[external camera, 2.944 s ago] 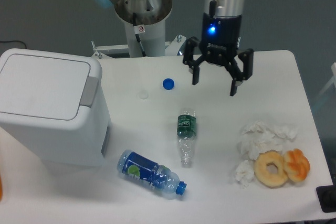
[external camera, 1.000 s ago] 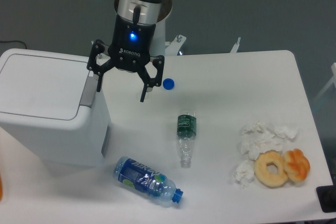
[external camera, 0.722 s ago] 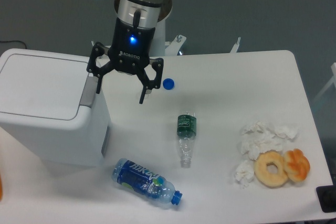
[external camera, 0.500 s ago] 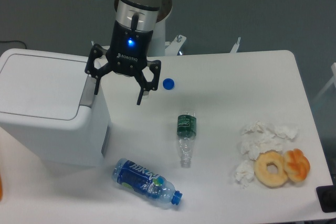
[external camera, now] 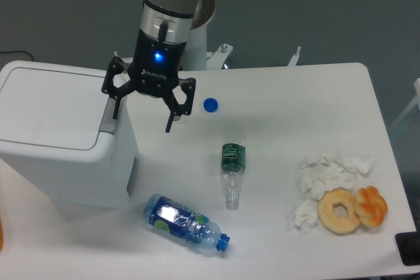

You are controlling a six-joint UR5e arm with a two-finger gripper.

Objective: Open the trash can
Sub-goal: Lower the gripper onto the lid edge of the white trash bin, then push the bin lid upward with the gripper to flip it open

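The gripper [external camera: 142, 118] is seen with its two fingers spread wide, nothing being held between them. A blue light is lit on its black body, which hangs below the arm's grey wrist. One fingertip [external camera: 115, 113] is placed over the right rim of the trash can [external camera: 62, 137], right at the grey tab [external camera: 110, 118]; whether it touches the tab cannot be told. The other fingertip [external camera: 168, 126] hangs above bare table [external camera: 295, 116] just to the right of the can.

The trash can, a large white boxy bin with rounded corners, is set at the left edge of the table, and its flat lid [external camera: 49, 107] lies shut.

A small blue bottle cap [external camera: 210, 104] is seen on the table just right of the gripper. Further toward the camera, a clear bottle with a green label [external camera: 231, 167] is laid on its side, and a crushed bottle with a blue label and blue cap [external camera: 186, 222] is laid near the can's lower right corner. Well apart to the right, crumpled white tissues [external camera: 321, 175] are gathered beside a ring doughnut [external camera: 338, 210] and an orange pastry [external camera: 371, 205], the two touching.
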